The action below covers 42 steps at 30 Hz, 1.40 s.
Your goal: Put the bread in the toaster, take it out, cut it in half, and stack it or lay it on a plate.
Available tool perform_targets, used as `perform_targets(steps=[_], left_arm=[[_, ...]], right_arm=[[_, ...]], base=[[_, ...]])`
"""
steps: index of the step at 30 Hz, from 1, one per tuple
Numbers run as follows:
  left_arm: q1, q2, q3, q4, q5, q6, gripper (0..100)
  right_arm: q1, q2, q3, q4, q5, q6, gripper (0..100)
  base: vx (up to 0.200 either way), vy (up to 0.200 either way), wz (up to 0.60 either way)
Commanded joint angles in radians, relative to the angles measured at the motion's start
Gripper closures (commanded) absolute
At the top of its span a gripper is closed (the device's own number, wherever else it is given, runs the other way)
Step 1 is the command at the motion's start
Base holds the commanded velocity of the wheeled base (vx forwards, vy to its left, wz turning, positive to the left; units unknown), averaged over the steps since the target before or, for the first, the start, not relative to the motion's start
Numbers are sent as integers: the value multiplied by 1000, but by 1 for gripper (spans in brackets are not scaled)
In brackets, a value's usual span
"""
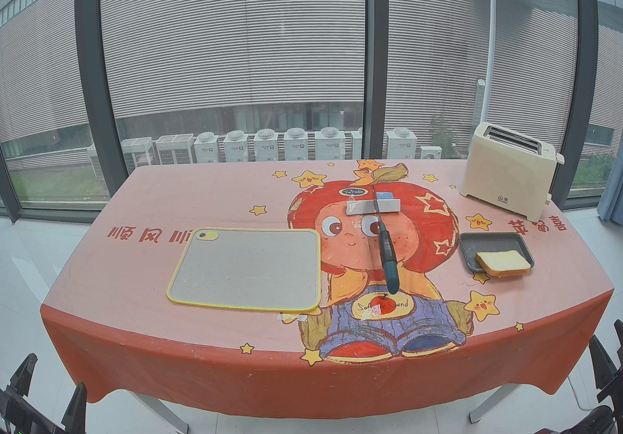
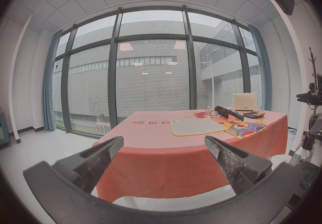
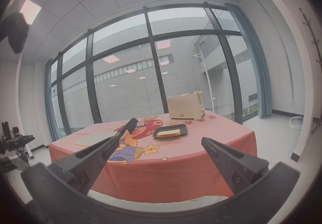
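Table [image 1: 195,195], toaster [image 1: 509,170] at far right corner

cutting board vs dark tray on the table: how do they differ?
The cutting board is light grey with a yellow rim; the tray is dark. The cutting board is clearly larger than the tray. The cutting board is bare; the tray holds the bread slice. The cutting board lies toward the robot's left; the tray on its right, before the toaster. Both are rounded rectangles lying flat on the tablecloth.
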<state>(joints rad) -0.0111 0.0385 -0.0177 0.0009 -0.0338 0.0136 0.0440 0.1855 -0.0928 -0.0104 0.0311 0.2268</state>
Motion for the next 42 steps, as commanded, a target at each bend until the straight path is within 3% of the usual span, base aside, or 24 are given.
perform_targets(steps=[1, 4, 6, 12, 19, 33, 37, 38, 42], left_arm=[[0, 1, 18, 1, -1, 0, 0], [-1, 1, 18, 1, 0, 0, 0], [-1, 1, 18, -1, 0, 0, 0], [0, 1, 18, 1, 0, 0, 0], [0, 1, 18, -1, 0, 0, 0], [-1, 1, 18, 1, -1, 0, 0], [0, 1, 18, -1, -1, 0, 0], [0, 1, 18, 1, 0, 0, 0], [0, 1, 18, -1, 0, 0, 0]], right_arm=[[8, 41, 1, 0, 21, 43, 0], [7, 49, 1, 0, 35, 86, 0], [8, 54, 7, 1, 49, 151, 0], [4, 54, 44, 1, 102, 259, 0], [5, 54, 45, 0, 150, 453, 0], [7, 55, 45, -2, 182, 649, 0], [7, 65, 48, -14, 228, 738, 0], [11, 69, 47, -20, 240, 784, 0], [54, 91, 44, -25, 242, 853, 0]], base=[[0, 0, 0], [0, 0, 0], [0, 0, 0], [0, 0, 0], [0, 0, 0], [0, 0, 0], [0, 0, 0], [0, 0, 0], [0, 0, 0]])
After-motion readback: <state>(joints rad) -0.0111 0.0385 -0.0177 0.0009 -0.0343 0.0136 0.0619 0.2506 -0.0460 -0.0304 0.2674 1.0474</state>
